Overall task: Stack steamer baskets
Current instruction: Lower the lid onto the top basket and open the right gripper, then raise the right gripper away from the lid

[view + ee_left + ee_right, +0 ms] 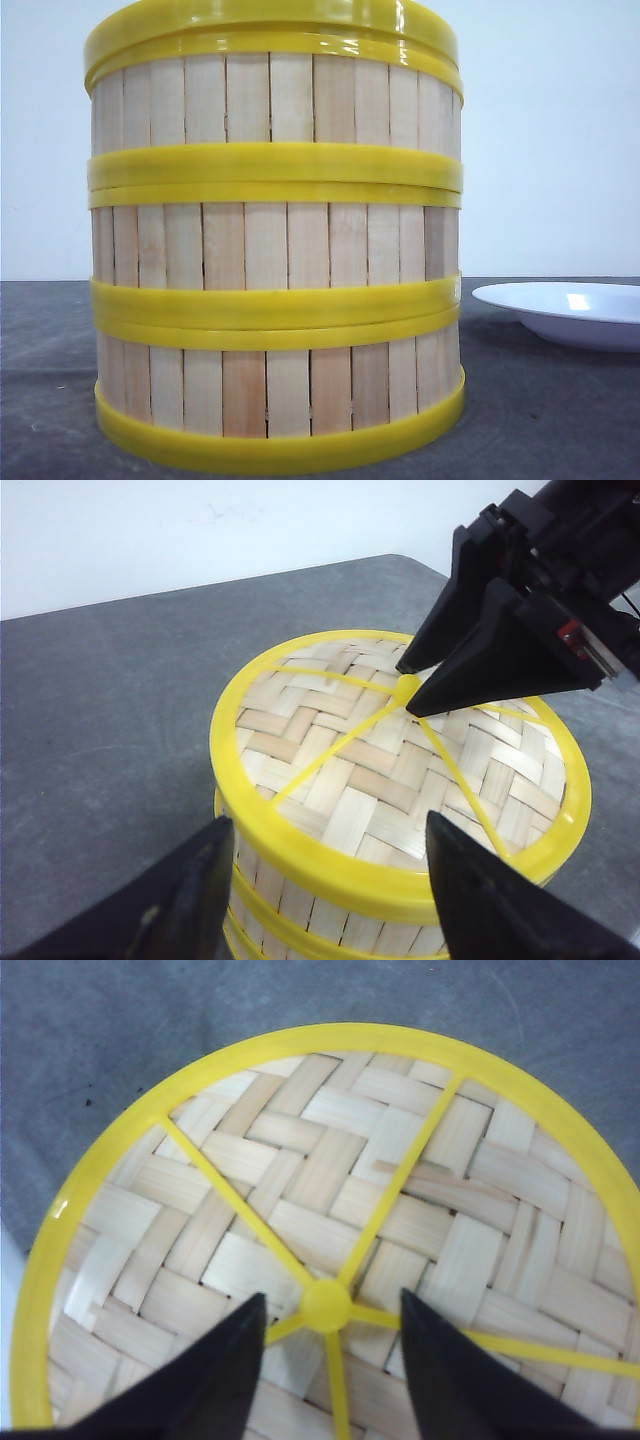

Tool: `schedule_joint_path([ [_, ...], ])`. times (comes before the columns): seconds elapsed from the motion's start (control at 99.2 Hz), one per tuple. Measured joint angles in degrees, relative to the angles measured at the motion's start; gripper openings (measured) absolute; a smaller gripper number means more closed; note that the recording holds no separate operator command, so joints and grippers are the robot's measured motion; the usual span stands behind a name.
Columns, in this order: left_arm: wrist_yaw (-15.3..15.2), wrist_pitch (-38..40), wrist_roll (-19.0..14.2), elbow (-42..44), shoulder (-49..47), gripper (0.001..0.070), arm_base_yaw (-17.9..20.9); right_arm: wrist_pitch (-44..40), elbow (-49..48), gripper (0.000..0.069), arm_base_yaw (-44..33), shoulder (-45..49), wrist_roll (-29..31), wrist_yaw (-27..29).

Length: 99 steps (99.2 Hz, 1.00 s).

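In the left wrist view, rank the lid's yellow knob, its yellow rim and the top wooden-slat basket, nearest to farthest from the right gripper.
1. Small yellow knob: between the fingers of the right gripper, lid centre.
2. Thick yellow lid rim: around the woven lid's edge.
3. Top wooden-slat steamer basket: beneath the lid.

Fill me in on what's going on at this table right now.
Three steamer baskets stand stacked on the dark table, with the woven lid on top. The right gripper is over the lid's centre, its fingers open on either side of the yellow knob, not closed on it. The left gripper is open beside the stack, holding nothing. A white plate sits off to the right.
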Motion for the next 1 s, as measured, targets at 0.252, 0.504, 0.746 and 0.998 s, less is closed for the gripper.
schedule_joint_path([
  [0.252,0.00,-1.36,0.00,0.00,0.00,0.0357,0.00,3.52,0.00,0.0296,0.00,-2.73,-0.02,2.99],
  [0.504,0.00,-0.83,-0.02,0.00,0.00,0.0357,0.00,6.40,0.00,0.0296,0.00,-12.02,-1.27,9.79],
  [0.746,0.00,2.12,-0.02,0.00,0.00,0.0357,0.00,7.72,0.00,0.0296,0.00,-22.88,-2.56,16.96],
  [0.998,-0.02,4.39,0.07,0.00,0.00,0.0357,0.00,7.93,-3.41,0.0296,0.00,-32.89,-2.62,22.27],
])
